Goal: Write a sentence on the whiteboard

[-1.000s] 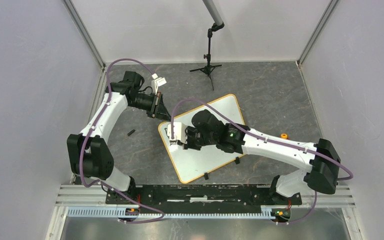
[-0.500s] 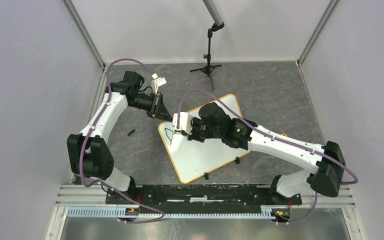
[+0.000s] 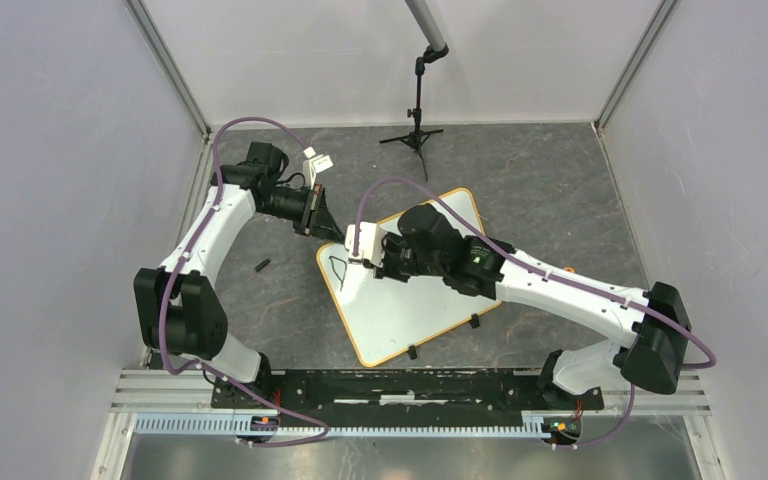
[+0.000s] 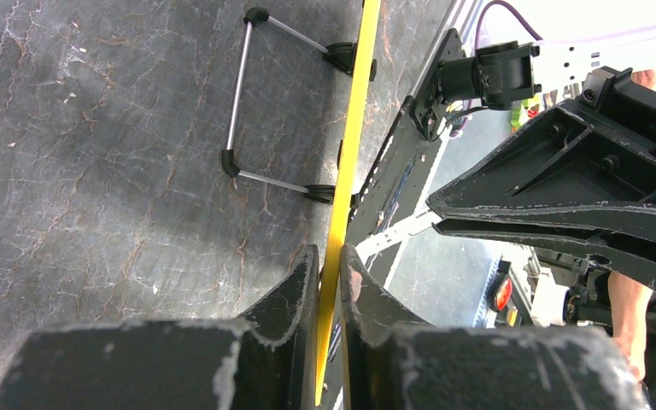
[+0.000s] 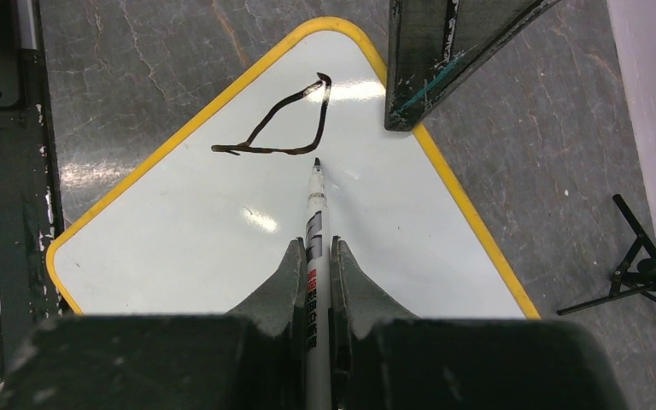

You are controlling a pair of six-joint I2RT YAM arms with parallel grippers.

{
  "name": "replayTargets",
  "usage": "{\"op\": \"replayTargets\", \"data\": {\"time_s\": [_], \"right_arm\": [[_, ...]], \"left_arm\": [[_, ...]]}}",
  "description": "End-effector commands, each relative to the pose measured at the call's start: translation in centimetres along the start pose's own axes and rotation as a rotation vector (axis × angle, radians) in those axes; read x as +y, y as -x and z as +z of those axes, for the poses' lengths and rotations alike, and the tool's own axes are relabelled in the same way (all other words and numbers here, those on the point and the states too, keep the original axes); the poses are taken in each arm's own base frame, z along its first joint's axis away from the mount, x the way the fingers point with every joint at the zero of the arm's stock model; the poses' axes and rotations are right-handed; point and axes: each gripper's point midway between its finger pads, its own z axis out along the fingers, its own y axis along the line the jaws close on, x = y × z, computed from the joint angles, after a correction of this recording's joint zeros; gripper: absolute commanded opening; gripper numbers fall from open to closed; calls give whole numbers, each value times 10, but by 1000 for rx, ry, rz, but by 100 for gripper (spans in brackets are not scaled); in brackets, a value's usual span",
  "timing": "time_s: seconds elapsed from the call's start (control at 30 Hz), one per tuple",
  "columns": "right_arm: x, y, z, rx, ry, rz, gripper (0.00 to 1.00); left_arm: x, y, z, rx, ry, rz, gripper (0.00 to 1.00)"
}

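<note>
Only the first looping stroke of the sentence (image 5: 286,124) stands on the whiteboard (image 5: 222,239), near the corner whose rim the left gripper (image 4: 329,256) pinches, jaws nearly shut. The right gripper (image 5: 316,249), closed tight on the marker (image 5: 317,218), holds its tip just beside that stroke. Pressing sideways could skid the whiteboard or smear wet ink. A second ago, that gripper covered this corner and no stroke showed.

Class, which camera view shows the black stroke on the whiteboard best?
The right wrist view: the stroke lies unobstructed on the whiteboard, just ahead of the marker. The top view shows it only tiny. The left wrist view shows just the board's rim, no stroke.
</note>
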Motion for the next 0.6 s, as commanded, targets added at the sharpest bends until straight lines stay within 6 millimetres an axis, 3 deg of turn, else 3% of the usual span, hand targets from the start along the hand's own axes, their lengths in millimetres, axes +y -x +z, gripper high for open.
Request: {"op": "replayTargets", "data": {"time_s": [0.0,0.33,0.57], "right_arm": [[-11,3,-2,-9,-40,-10,0],[6,-17,-7,20,9,4,0],[23,-18,-7,16,74,5,0]], "left_arm": [[1,6,0,-6,16,62,2],[2,6,-1,-5,19,60,2],[2,6,-1,-5,20,60,2]]}}
